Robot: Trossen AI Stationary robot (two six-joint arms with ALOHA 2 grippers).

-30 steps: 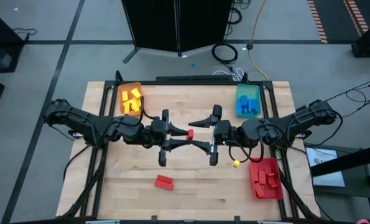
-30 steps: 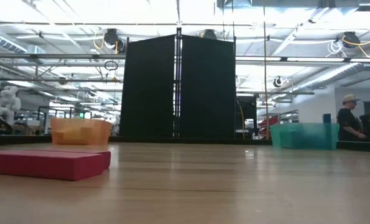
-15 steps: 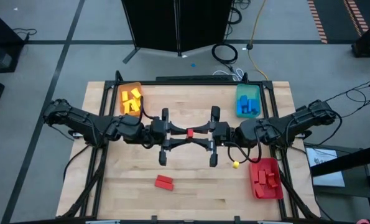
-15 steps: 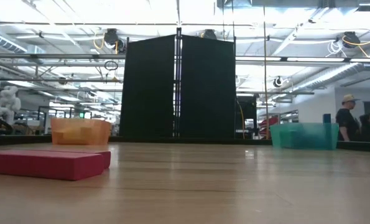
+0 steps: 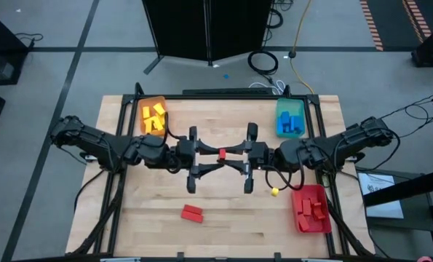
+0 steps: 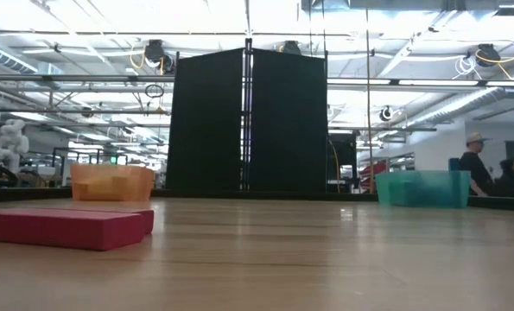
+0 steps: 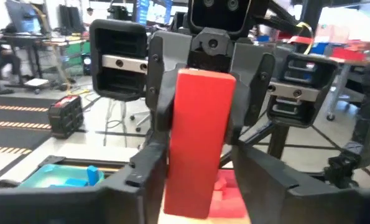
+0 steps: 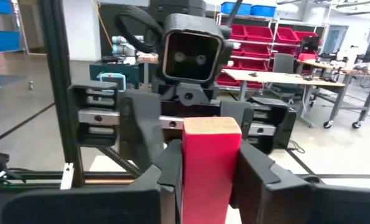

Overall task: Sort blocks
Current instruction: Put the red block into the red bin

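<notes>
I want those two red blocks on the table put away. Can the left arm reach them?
Probably yes: only bare table lies between the left end effector and the two loose red blocks. But it and the right end effector meet at a held red block.

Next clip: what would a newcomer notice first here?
Mid-table, raised off the wood, the left gripper and right gripper meet tip to tip on one red block, a handover; both wrist views show it upright between dark jaws. Around them, the orange tray at the far left holds yellow blocks, the teal tray at the far right blue ones, and the red tray at the near right red ones.
</notes>
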